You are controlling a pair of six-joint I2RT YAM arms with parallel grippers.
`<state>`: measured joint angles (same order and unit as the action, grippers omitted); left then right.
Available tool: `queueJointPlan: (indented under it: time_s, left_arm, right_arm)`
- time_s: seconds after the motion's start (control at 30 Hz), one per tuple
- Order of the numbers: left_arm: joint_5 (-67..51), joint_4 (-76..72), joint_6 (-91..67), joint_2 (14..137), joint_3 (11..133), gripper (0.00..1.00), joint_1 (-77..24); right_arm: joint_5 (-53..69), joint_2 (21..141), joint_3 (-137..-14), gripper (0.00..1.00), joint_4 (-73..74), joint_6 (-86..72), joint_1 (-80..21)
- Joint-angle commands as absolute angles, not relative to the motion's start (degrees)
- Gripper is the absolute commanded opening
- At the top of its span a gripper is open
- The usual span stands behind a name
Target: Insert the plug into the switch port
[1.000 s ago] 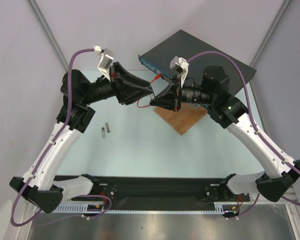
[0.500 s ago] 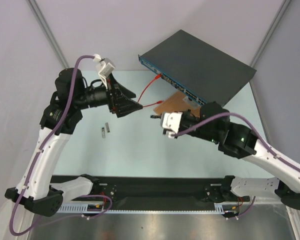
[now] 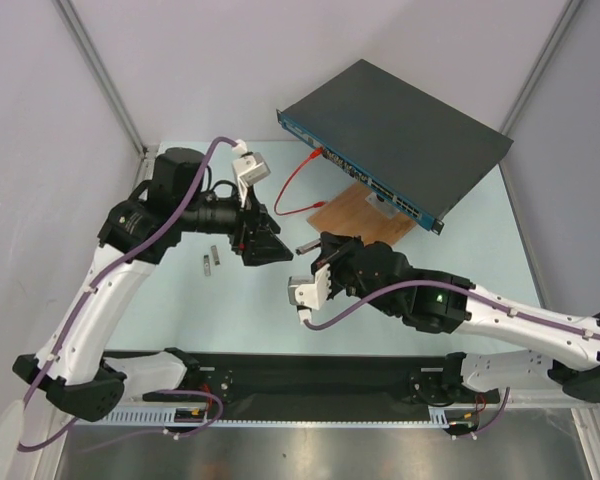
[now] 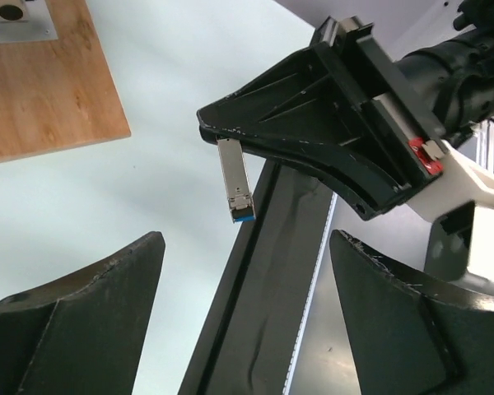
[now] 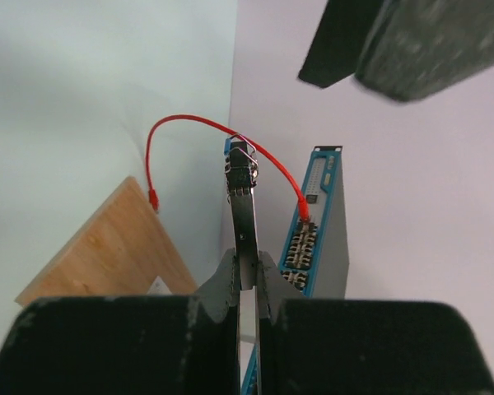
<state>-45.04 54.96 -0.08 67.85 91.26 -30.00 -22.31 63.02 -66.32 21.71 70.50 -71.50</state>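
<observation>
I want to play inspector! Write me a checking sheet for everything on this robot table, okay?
Surface: pale green table, smooth.
Job's things: dark grey metal switch box with blue port strip at the back right; small silver plug with blue tip, not yet inserted.
Clutter: two small silver modules left of centre; brown wooden board before the switch.
Grippers: right gripper shut on the plug; left gripper open, empty.
Cables: thin red cable plugged into the switch, other end loose; purple cables along both arms.
Surroundings: grey walls; black rail at the near edge.
</observation>
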Motion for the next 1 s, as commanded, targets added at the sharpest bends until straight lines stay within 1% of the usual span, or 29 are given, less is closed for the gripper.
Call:
queueJointPlan:
  time_s: [0.0, 0.13, 0.2, 0.23, 0.3, 0.33, 0.37, 0.43, 0.47, 0.5, 0.53, 0.63, 0.67, 0.7, 0.73, 0.77, 0.8, 0.83, 0.9, 0.97]
  left_arm:
    - [-41.8, 55.4, 1.9, 69.1, 91.8, 0.87, -32.7]
    - [-37.7, 55.6, 3.2, 71.4, 92.5, 0.86, -35.4]
    - [-36.4, 55.9, 3.5, 72.5, 93.2, 0.82, -36.5]
    - [-35.7, 55.8, 3.4, 72.6, 93.2, 0.74, -36.7]
    - [-35.7, 55.5, 3.3, 73.0, 93.4, 0.65, -37.0]
    - [-35.9, 55.2, 3.0, 73.4, 93.4, 0.59, -37.1]
    - [-36.1, 54.7, 2.7, 73.4, 93.3, 0.45, -37.1]
    - [-36.6, 54.0, 2.5, 73.4, 93.2, 0.32, -37.1]
    - [-37.0, 53.9, 2.5, 73.3, 93.2, 0.18, -37.1]
    - [-37.2, 53.4, 2.6, 73.1, 92.6, 0.10, -37.1]
    - [-37.3, 53.1, 2.9, 72.7, 92.4, 0.00, -37.1]
    - [-36.2, 52.2, 2.9, 70.9, 90.8, 0.00, -36.9]
    - [-36.0, 51.7, 2.9, 69.5, 89.5, 0.00, -36.4]
    - [-35.9, 51.0, 2.8, 68.7, 88.5, 0.00, -35.9]
    - [-36.1, 47.9, 2.7, 66.8, 86.7, 0.00, -34.2]
    - [-36.6, 47.9, 2.5, 66.8, 86.7, 0.00, -33.3]
    - [-37.1, 45.1, 2.5, 64.9, 84.7, 0.00, -32.5]
    - [-37.5, 43.5, 2.4, 63.8, 83.5, 0.00, -31.8]
    - [-38.1, 39.6, 3.0, 61.0, 80.3, 0.00, -30.8]
    - [-37.9, 37.2, 5.4, 59.3, 78.1, 0.00, -30.7]
  right_arm:
    - [-27.5, 63.1, -66.7, 0.00, 15.0, 75.2, -72.9]
    - [-28.3, 63.9, -66.6, 0.00, 13.7, 76.2, -73.9]
    - [-28.5, 64.1, -66.6, 0.00, 13.3, 76.4, -74.2]
    - [-28.7, 64.2, -66.6, 0.00, 13.3, 76.6, -74.4]
    - [-28.7, 64.2, -66.5, 0.00, 13.1, 76.9, -74.6]
    - [-28.7, 64.2, -66.5, 0.00, 12.9, 77.0, -74.8]
    - [-28.7, 64.2, -66.3, 0.00, 12.8, 77.3, -74.9]
    - [-28.7, 64.2, -66.0, 0.00, 12.4, 77.8, -75.1]
    - [-28.9, 64.2, -65.8, 0.00, 11.9, 78.0, -75.2]
    - [-29.1, 64.2, -65.7, 0.00, 11.7, 78.5, -75.2]
    - [-29.5, 64.1, -65.4, 0.00, 11.6, 78.7, -75.2]
    - [-30.1, 63.5, -65.6, 0.29, 12.9, 77.8, -74.7]
    - [-30.1, 63.2, -65.7, 0.50, 14.0, 77.0, -74.3]
    - [-30.0, 62.6, -65.9, 0.64, 14.6, 74.8, -73.0]
    - [-29.4, 61.9, -66.7, 0.87, 17.0, 71.6, -71.3]
    - [-28.7, 61.9, -67.6, 0.95, 18.7, 71.5, -71.3]
    - [-27.4, 61.5, -68.5, 1.00, 21.1, 69.2, -69.0]
    - [-23.9, 60.6, -69.4, 1.00, 26.1, 64.6, -67.3]
    - [-19.9, 59.8, -73.5, 1.00, 31.0, 58.7, -63.7]
    - [-11.4, 59.2, -76.9, 1.00, 37.1, 48.7, -60.5]
